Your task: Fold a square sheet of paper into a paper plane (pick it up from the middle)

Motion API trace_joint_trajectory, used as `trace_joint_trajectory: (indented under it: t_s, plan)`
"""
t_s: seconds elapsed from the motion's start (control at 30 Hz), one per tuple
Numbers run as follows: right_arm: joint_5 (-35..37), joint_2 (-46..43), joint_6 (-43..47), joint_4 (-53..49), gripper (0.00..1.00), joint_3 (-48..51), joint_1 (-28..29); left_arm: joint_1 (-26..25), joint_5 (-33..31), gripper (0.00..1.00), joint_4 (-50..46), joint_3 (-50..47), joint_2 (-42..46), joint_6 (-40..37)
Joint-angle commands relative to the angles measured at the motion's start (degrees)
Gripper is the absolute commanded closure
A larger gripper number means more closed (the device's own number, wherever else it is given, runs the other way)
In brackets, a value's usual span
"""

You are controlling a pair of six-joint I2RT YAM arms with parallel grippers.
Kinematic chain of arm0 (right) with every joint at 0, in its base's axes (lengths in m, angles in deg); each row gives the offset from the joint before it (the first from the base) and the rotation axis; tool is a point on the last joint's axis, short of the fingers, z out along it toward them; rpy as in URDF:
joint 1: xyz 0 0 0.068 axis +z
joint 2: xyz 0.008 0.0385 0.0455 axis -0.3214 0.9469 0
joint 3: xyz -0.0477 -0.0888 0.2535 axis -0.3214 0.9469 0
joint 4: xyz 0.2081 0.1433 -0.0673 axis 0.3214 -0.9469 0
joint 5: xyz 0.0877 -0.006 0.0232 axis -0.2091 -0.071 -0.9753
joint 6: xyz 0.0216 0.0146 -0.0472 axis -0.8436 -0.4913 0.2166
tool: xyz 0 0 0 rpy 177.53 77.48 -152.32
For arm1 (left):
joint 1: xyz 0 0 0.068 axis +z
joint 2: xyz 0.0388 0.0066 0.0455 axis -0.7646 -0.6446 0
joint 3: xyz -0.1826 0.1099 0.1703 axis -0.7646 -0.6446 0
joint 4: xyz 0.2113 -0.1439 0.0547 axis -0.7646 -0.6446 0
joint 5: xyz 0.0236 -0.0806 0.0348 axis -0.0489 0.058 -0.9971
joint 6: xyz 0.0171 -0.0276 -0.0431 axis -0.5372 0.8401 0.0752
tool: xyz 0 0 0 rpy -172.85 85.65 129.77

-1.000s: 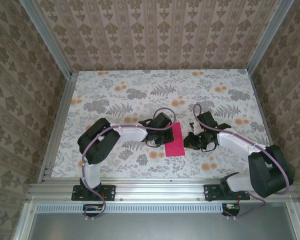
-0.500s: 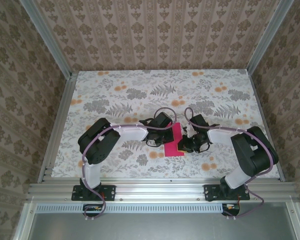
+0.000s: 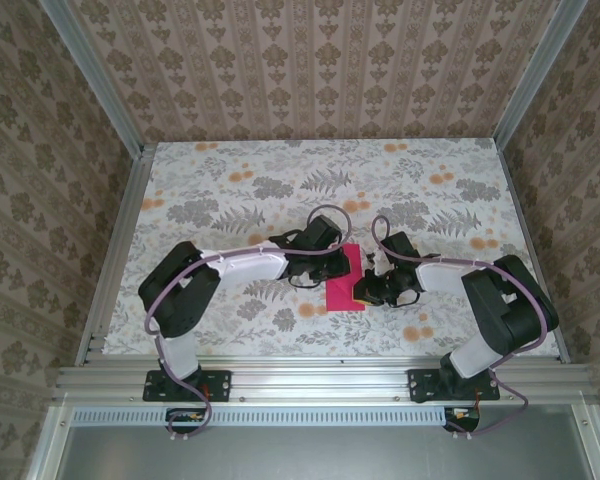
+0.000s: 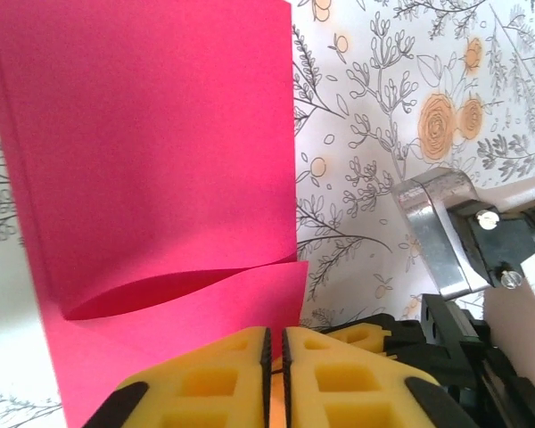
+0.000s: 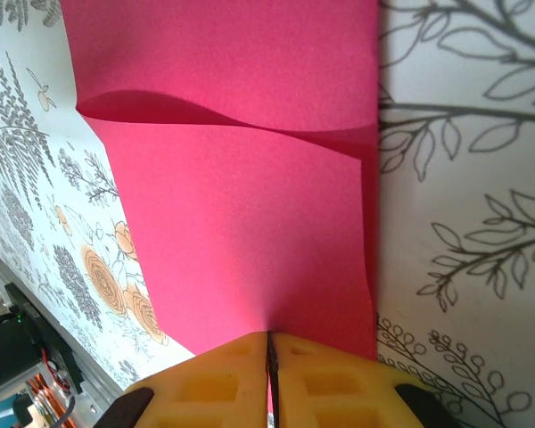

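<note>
The square sheet of paper [image 3: 344, 282] is magenta and lies folded over into a narrow rectangle on the floral table, between my two grippers. In the left wrist view the paper [image 4: 160, 160] has a top layer that bows up off the lower one. My left gripper [image 3: 332, 268] is at the paper's far left side. Its yellow fingers [image 4: 276, 343] stand a thin slit apart, and I see nothing in the slit. My right gripper [image 3: 364, 290] is at the paper's right edge. Its jaws [image 5: 270, 343] are shut on the paper [image 5: 241, 196], which puckers at the fingertips.
The floral table top [image 3: 230, 190] stretches back to the patterned walls. An aluminium rail [image 3: 310, 375] runs along the near edge. The right arm's metal wrist part [image 4: 441, 227] is close beside my left fingers.
The right gripper came down to the paper's edge and closed slightly. The left arm's elbow swung left and lower. The left jaws parted slightly.
</note>
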Motion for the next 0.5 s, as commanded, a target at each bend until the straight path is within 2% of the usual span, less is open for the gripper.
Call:
trace_joint_trajectory:
  t_s: [0.0, 0.2, 0.47]
  plan:
    - [5.5, 1.1, -2.0, -0.7, 0.89, 2.2, 0.3, -0.5, 2.7, 0.9, 4.8, -2.0, -2.0, 2.7]
    - [6.0, 1.1, -2.0, -0.9, 0.89, 2.5, 0.3, -1.2, 4.3, 0.92, 11.5, -4.1, -6.3, 6.4]
    - [6.7, 1.9, -1.4, -1.6, 0.89, 2.8, 0.3, 0.0, 0.2, 0.91, 14.9, -9.0, -6.5, 5.9]
